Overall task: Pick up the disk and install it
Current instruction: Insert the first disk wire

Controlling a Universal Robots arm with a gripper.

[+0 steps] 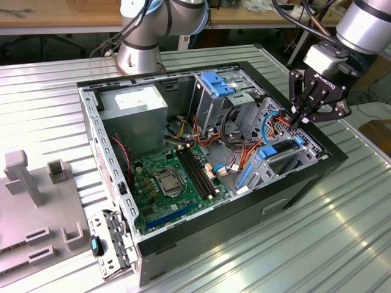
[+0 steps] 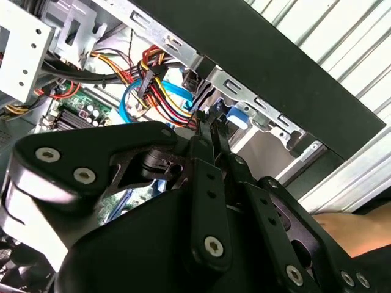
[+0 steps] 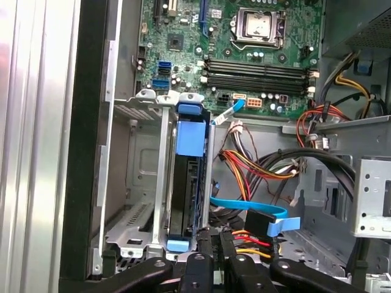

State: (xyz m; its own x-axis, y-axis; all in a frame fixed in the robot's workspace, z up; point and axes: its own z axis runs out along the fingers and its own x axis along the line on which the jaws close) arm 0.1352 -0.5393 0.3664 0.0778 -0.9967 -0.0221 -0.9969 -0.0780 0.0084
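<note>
already seated upright in its bay, the disk sits just beside the tool, whose fingers are pinched together.

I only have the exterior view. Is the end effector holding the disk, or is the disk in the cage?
Observer: It is in the cage. In the first wrist view the disk stands on edge in the cage slot.
Operator: Are the fingers open?
Observer: No. In both wrist views the end effector is shut, with nothing between its fingers.
Operator: Where are the tips relative to the disk?
Observer: Just beside its near blue end, on the side toward the blue cable. I cannot tell if they touch it.
</note>
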